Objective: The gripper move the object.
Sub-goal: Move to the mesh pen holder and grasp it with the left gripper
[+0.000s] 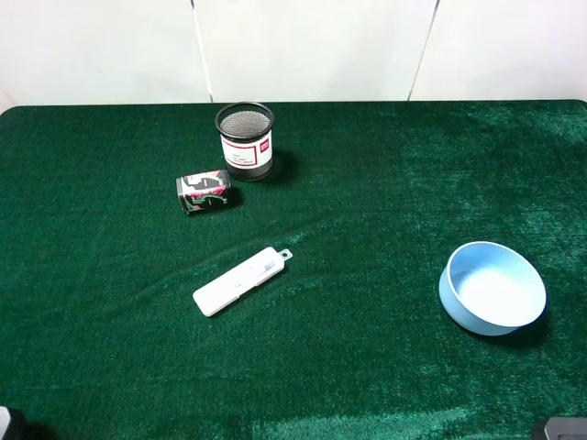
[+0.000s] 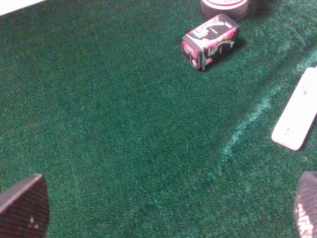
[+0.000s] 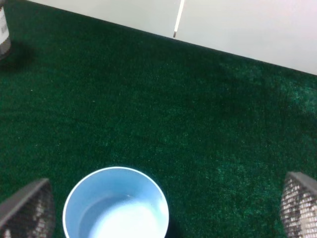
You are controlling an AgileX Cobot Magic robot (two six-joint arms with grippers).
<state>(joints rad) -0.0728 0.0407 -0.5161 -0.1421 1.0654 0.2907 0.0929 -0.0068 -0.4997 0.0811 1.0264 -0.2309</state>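
— Nearest the lens sits the left claw [image 2: 163,208]: its dark fingertips [image 2: 22,208] stand at opposite edges of the left wrist view, spread wide, with only green worktop [image 2: 124,124] between them. Where's the thing to shift?

— The pen cup [image 1: 245,140] stands upright in the upper left of the overhead frame, near the worktop's far edge. Its mouth is up, its long axis vertical, and its white label [image 1: 248,148] faces the camera. Just below-left of it, near but apart as far as I can tell, lies the small box [image 1: 204,192]. Lower, toward centre, the white case [image 1: 240,280] lies on a diagonal. The blue bowl [image 1: 492,287] is well apart at right.

— And the right claw [image 3: 163,208]?

— Spread equally wide, empty, with the bowl below it. I'd judge the left arm nearer: its camera looks past the box at the cup's base, so the cup lies ahead of that claw, beyond the box. The reach would have to clear the box first.

— What can't you make out?

— Both wrist views cut the cup off: one shows only its bottom rim, the other a sliver. Overhead, the arms show only as a dark scrap [image 1: 9,423] at lower left and a grey scrap [image 1: 561,428] at lower right. The label's print is too small to read.
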